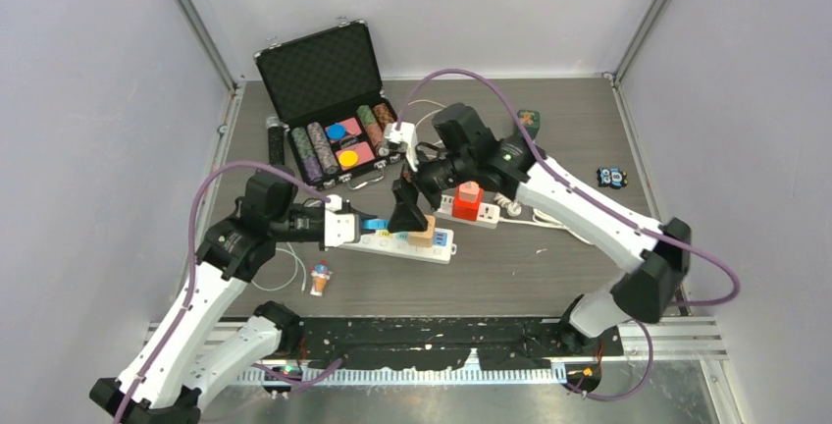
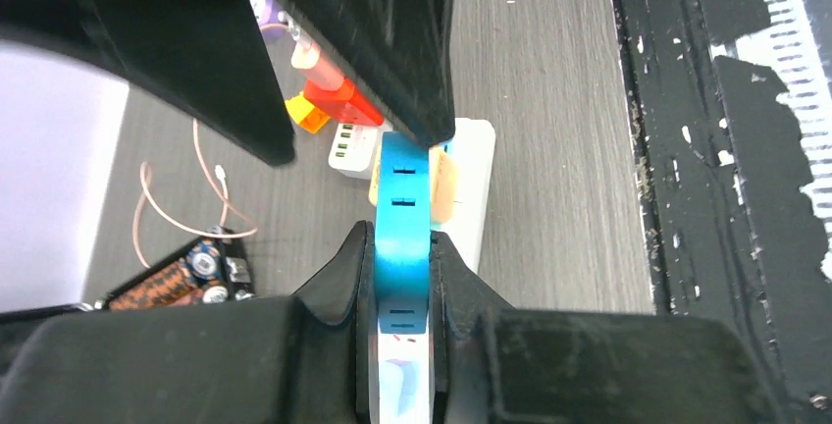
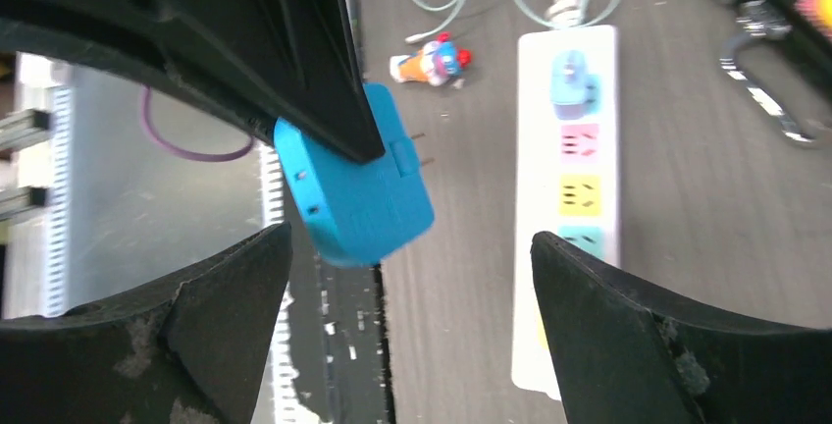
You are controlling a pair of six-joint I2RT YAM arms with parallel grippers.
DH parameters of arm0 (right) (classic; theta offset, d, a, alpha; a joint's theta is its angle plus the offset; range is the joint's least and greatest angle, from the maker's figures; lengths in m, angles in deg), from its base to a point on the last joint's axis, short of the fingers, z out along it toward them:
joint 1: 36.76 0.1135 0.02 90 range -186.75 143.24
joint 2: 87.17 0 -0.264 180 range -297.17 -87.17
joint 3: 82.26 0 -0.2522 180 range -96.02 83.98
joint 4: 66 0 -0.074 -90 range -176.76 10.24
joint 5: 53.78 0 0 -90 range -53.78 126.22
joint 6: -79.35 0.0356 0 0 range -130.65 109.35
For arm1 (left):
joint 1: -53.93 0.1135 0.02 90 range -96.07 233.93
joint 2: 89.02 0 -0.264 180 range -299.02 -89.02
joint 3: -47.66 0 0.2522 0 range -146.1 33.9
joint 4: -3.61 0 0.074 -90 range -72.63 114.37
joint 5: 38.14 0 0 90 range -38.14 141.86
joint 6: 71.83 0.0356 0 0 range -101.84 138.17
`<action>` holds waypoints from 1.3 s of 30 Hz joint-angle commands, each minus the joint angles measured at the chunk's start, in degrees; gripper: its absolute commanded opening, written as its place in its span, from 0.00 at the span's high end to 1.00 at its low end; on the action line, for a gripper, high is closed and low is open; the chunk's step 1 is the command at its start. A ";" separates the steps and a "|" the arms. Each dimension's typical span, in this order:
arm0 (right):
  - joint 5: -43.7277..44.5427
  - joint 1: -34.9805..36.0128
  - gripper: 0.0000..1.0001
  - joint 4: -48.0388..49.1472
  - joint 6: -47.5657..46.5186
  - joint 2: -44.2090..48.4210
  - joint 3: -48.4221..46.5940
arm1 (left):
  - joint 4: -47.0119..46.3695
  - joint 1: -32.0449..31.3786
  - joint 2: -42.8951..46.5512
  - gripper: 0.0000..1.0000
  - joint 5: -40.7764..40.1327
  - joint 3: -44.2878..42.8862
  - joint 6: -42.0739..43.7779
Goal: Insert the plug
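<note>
left tool [image 2: 402,255] tight on blue plug [image 2: 403,193]

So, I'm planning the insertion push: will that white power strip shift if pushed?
Probably stiff and unlikely to tip, as the power strip lies flat. It may slide sideways: the right end effector is open, not holding it.

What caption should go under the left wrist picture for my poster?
Left gripper pinching a blue plug near the white power strip, right gripper open just ahead.
</note>
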 commanded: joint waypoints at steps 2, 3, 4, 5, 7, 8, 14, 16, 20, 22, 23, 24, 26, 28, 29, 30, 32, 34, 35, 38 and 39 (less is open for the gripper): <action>11.81 1.83 0.01 18.47 0.20 10.77 8.09 | -2.20 -0.01 -0.69 1.00 -0.39 -0.97 -9.00; 12.00 2.31 0.03 20.82 -0.40 12.04 9.61 | -2.69 -0.06 -0.72 1.00 0.72 -0.67 -9.75; 11.99 2.51 0.05 21.51 -0.80 12.46 10.07 | -2.95 -0.07 -0.75 1.00 2.12 -0.37 -10.37; 11.83 2.88 0.09 22.31 -1.51 12.97 10.75 | -3.49 -0.07 -0.83 1.00 2.67 -0.05 -11.39; 11.18 3.21 0.11 22.25 -2.88 13.09 11.11 | -4.73 -0.07 -0.73 1.00 3.52 0.47 -13.48; 10.38 3.40 0.10 22.05 -3.26 13.07 11.17 | -5.02 -0.06 -0.68 1.00 3.82 0.72 -13.92; 11.26 6.30 0.00 16.85 -8.37 11.06 8.62 | -5.78 -0.02 -0.55 1.00 4.42 1.24 -14.78; 11.46 6.82 0.00 13.43 -9.13 9.79 6.59 | -5.67 -0.07 -0.64 1.00 4.65 0.99 -15.08; 9.96 7.30 0.00 9.28 -10.68 9.06 5.43 | -5.93 -0.07 -0.37 1.00 5.36 1.10 -15.27; 9.76 7.64 0.00 8.78 -11.21 8.93 5.46 | -6.33 -0.07 -0.12 1.00 5.17 1.21 -15.25; 9.79 7.77 0.00 8.63 -11.39 8.84 5.44 | -6.37 -0.07 0.01 1.00 5.01 1.26 -15.14; 9.94 7.90 0.01 8.33 -11.56 8.44 5.26 | -6.47 -0.07 0.10 1.00 4.89 1.24 -15.16; 9.93 8.01 0.06 7.97 -11.84 7.84 4.97 | -6.60 -0.07 0.44 1.00 4.86 1.39 -15.17; 9.31 8.06 0.16 8.04 -11.97 7.44 5.03 | -6.63 -0.06 0.77 1.00 4.81 1.49 -15.59; 9.13 8.06 0.22 8.55 -11.94 7.30 5.14 | -6.78 -0.07 1.04 1.00 4.98 1.59 -16.01; 8.98 8.07 0.24 8.91 -11.66 7.23 5.52 | -7.04 -0.07 1.30 0.98 5.07 1.78 -16.42; 8.94 8.07 0.33 9.91 -11.17 7.11 5.98 | -7.81 -0.07 1.83 0.96 5.14 2.64 -16.91; 8.66 8.08 0.40 10.88 -10.71 6.96 6.26 | -8.48 -0.07 2.44 0.94 5.06 3.38 -17.01; 8.62 8.11 0.46 11.22 -10.56 6.83 6.33 | -8.82 -0.02 2.73 0.93 4.80 3.69 -17.13; 8.79 8.06 0.58 11.23 -10.20 6.36 5.80 | -9.30 -0.07 3.27 0.87 3.93 4.03 -17.41; 8.55 8.06 0.66 10.62 -10.10 6.04 5.18 | -9.72 -0.07 3.31 0.82 3.35 4.17 -17.94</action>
